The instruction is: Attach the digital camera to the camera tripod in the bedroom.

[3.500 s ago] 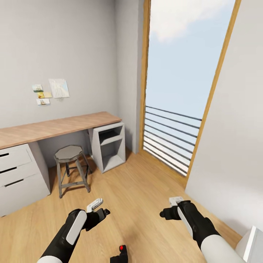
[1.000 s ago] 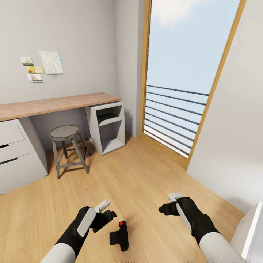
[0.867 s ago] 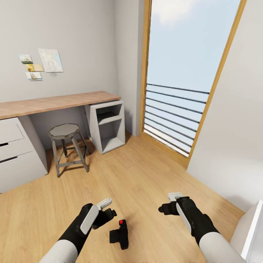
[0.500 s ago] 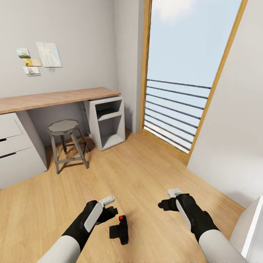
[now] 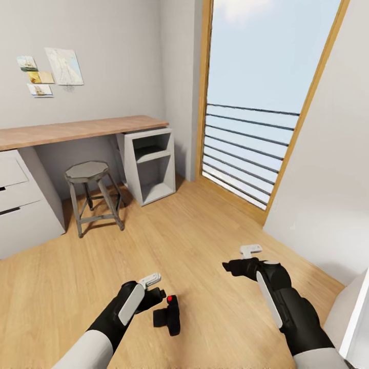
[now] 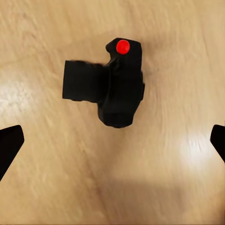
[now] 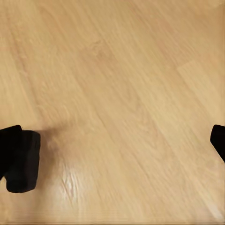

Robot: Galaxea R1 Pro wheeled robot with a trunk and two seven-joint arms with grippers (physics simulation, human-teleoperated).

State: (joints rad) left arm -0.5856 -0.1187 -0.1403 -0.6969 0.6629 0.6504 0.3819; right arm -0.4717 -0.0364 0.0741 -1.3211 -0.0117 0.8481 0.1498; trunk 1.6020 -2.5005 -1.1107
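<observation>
The bedroom's light wood floor [image 5: 205, 241] spreads ahead of me, with the tall window [image 5: 256, 113] and its railing, the long desk [image 5: 77, 130] and the stool [image 5: 88, 171] beyond. Over the last few seconds my view has shifted and the digital camera [image 5: 168, 313] has come fully into it; it lies on the floor close in front of me. My left claw [image 5: 156, 297] has crept toward the digital camera and now sits just beside it, above its red button [image 6: 123, 46]. In the left wrist view my fingers [image 6: 9, 143] stand wide apart and released, the body lying between them, not yet touched. My right claw [image 5: 237, 267] has lifted a little and hovers over bare boards, also spread and empty. I judge the pickup is next; the tripod must still be found.
</observation>
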